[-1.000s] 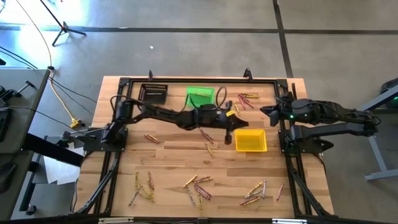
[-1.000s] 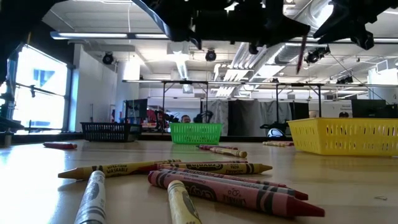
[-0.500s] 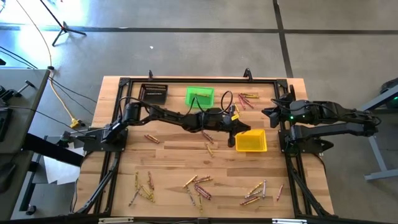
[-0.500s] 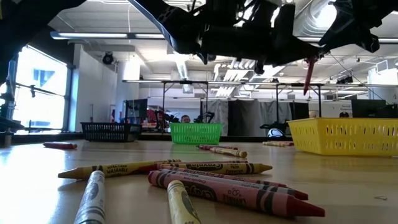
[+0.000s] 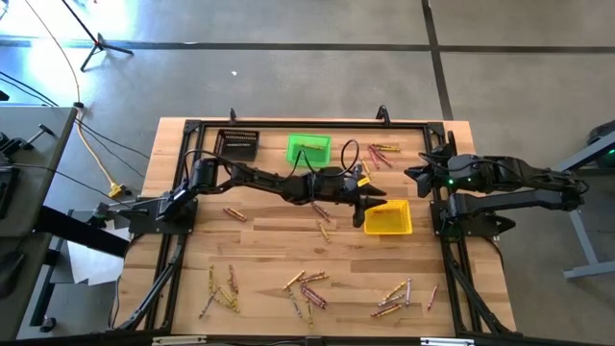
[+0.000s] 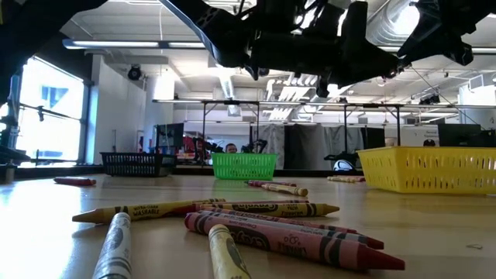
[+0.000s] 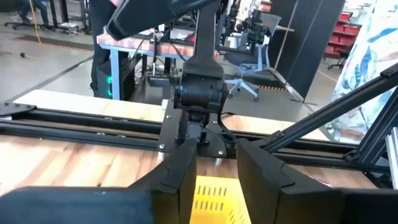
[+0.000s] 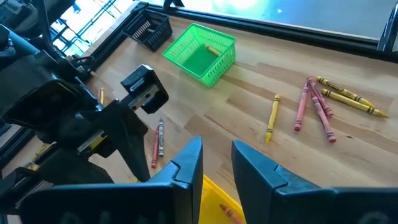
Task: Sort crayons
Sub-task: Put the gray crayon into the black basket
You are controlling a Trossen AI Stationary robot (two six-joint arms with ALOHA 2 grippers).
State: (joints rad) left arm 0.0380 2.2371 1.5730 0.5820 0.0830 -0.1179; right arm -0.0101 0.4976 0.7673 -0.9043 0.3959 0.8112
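— Why stretched so far across the bench?

— To hang the left hand over the yellow bin, at its rim nearest the green bin. Fingers spread, nothing between: probably a drop spot. Right hand waiting just beyond the yellow bin, parted too, gripping nothing.

— And the crayons?

— Mostly loose, scattered between the yellow bin and the bench's front edge; a few beyond it.

— Anything inside the yellow bin?

— Hard to tell. Partly covered by the hand from above, screened by mesh at bench level.
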